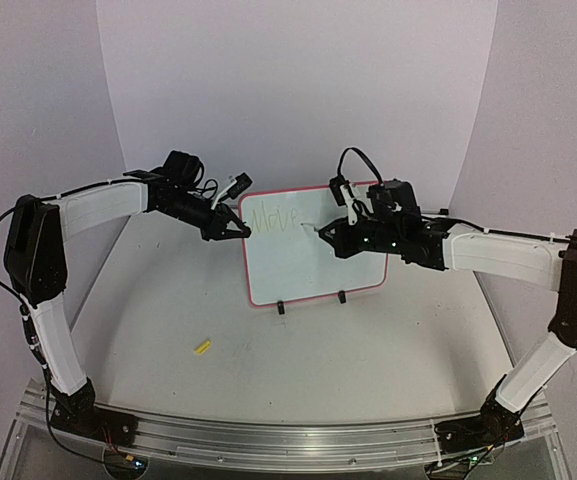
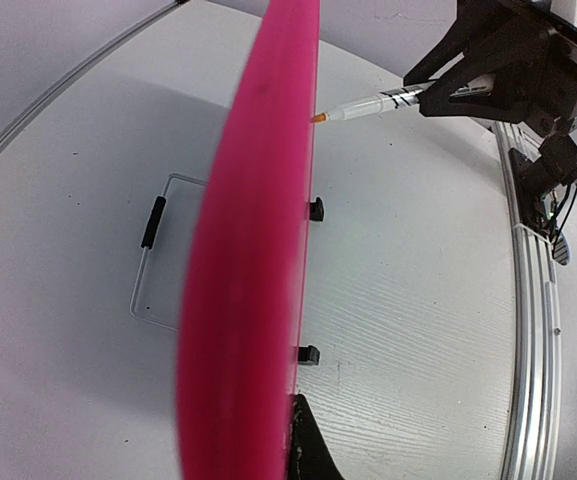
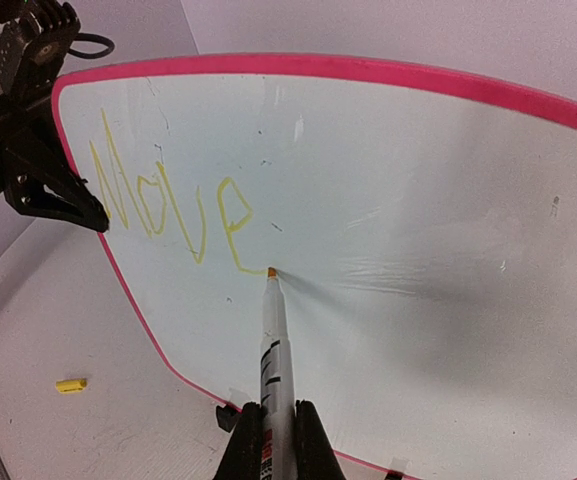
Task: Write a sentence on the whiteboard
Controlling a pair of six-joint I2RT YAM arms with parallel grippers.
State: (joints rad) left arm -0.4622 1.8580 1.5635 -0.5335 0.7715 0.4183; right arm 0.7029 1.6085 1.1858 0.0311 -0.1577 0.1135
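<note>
Now the small rectangular whiteboard with the pink-red rounded frame (image 1: 313,262) stands upright on its two small black feet near the middle of the white table (image 1: 388,360), with its writing face turned to the arms. The left gripper (image 1: 240,229) is closed on the left edge of the frame, one finger on each side. I judge it is there to steady the light board, so that the pressure of the pen does not push it back or turn it.

The right gripper (image 3: 268,445) is closed around the barrel of a thin white marker with a yellow-orange tip (image 3: 274,345). The marker points straight forward out of the fingers, which lets the arm lead the tip as a hand leads a pen. The tip touches the white surface at the end of the last letter.

Of the sentence (image 3: 168,205) only one word in yellow strokes is there. It reads "Move" and sits in the upper left part of the board. The rest of the face is bare, so the task seems to be near its beginning.

A small yellow piece (image 1: 203,347) lies on the table in front of the board, well apart from it. It is probably the cap of the marker, put out of the way.
</note>
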